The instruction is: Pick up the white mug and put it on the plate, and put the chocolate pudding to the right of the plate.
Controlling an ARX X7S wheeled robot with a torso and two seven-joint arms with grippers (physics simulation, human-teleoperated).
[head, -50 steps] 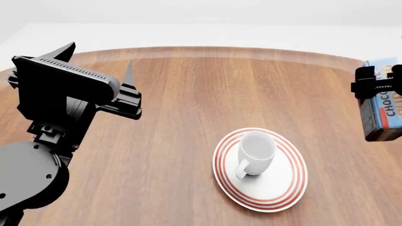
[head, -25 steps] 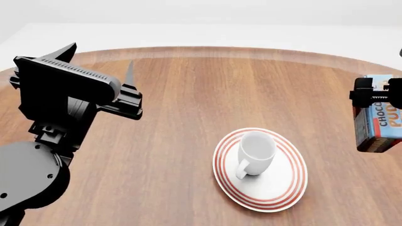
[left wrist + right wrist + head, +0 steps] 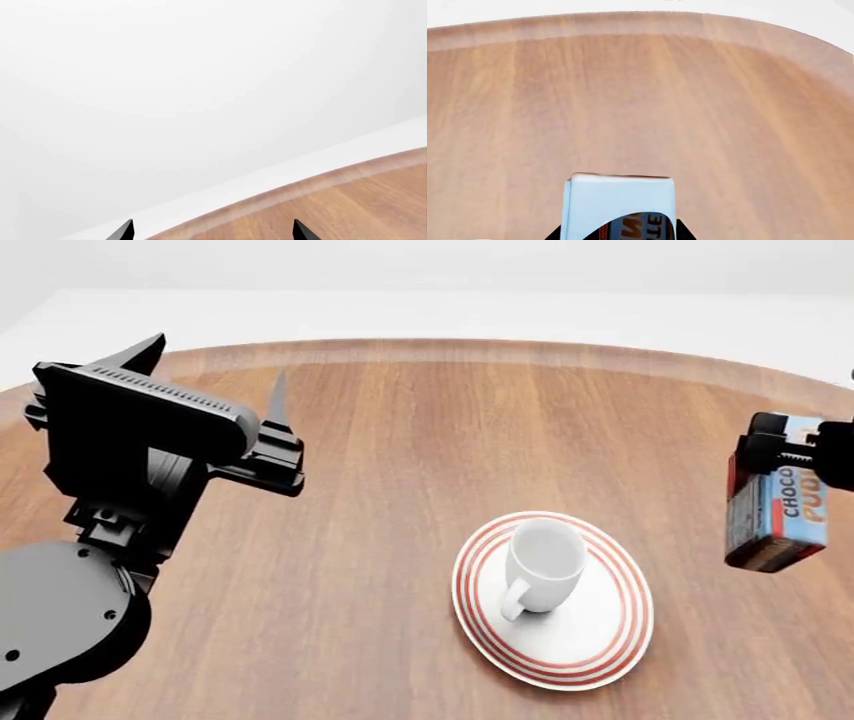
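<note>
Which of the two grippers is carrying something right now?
The right gripper: it is clamped on the chocolate pudding, held clear of the table to the right of the plate. The left gripper is open and empty.

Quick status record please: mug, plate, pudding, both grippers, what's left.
white mug: upright on the plate, handle toward the camera
plate: on the wooden table, right of centre
chocolate pudding: held above the table, right of the plate, not set down
right gripper: shut on the chocolate pudding
left gripper: open, empty, raised at the left, away from the plate
done: mug on plate
left to do: lower and release the pudding right of the plate
</note>
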